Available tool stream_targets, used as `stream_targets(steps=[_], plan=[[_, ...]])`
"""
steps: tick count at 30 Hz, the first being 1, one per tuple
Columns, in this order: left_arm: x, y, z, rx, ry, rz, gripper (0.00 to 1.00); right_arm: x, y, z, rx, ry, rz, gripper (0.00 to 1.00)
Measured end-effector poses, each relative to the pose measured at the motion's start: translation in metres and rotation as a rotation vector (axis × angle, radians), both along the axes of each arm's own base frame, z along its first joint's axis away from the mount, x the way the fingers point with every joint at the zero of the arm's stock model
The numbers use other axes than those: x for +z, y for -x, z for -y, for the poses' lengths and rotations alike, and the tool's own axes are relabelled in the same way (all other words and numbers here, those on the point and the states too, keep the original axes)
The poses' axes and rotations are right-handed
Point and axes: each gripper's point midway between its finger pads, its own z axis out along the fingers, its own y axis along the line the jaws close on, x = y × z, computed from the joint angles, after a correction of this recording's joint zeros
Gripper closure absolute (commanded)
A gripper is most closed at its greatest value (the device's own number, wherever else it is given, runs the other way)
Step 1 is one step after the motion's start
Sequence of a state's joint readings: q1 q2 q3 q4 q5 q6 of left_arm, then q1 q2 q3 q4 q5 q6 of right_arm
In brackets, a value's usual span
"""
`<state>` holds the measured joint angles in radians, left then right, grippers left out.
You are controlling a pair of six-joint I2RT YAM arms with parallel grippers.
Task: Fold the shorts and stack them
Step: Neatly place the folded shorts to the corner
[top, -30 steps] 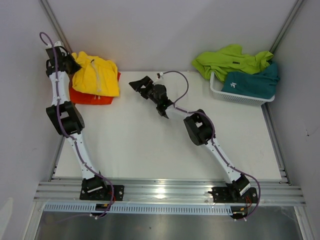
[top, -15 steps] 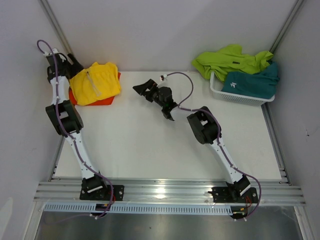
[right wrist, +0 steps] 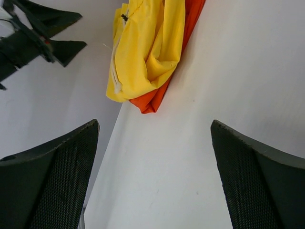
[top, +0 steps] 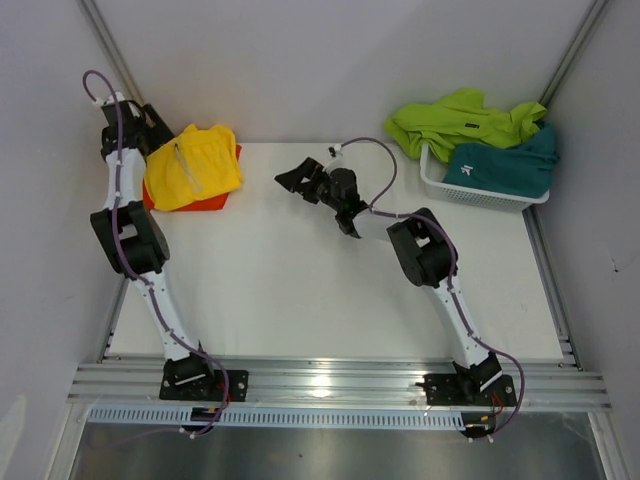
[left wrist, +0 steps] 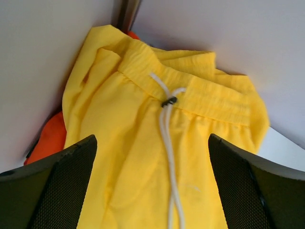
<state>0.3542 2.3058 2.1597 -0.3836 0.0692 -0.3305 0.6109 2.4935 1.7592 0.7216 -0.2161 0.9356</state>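
My left gripper (top: 152, 125) is hanging open beside yellow shorts (top: 195, 165) stacked on orange ones (top: 210, 203). Next, I think, my open right gripper (top: 288, 180) is needing the green shorts (top: 455, 120).

The top camera hangs high and looks down on the whole counter (top: 280, 300). The left wrist camera sits very close to the yellow shorts (left wrist: 133, 143). The right wrist camera sees them from farther off, across the counter. All three share those shorts, upper left in the top view.
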Motion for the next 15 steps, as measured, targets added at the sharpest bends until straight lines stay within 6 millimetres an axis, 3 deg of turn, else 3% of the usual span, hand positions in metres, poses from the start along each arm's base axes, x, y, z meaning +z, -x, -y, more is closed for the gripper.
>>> stream_targets(steps=[4,8,15], plan=[[0.041,0.021,0.026,0.017,-0.031,0.022,0.01,0.01,0.011,0.017,0.014,0.059,0.008,0.01],[0.071,0.056,0.063,0.02,-0.007,0.066,0.01,0.029,0.029,0.045,0.026,0.12,0.033,0.0],[0.064,0.146,0.091,0.077,0.061,0.094,0.01,0.081,0.073,0.123,-0.032,0.237,0.099,0.01]])
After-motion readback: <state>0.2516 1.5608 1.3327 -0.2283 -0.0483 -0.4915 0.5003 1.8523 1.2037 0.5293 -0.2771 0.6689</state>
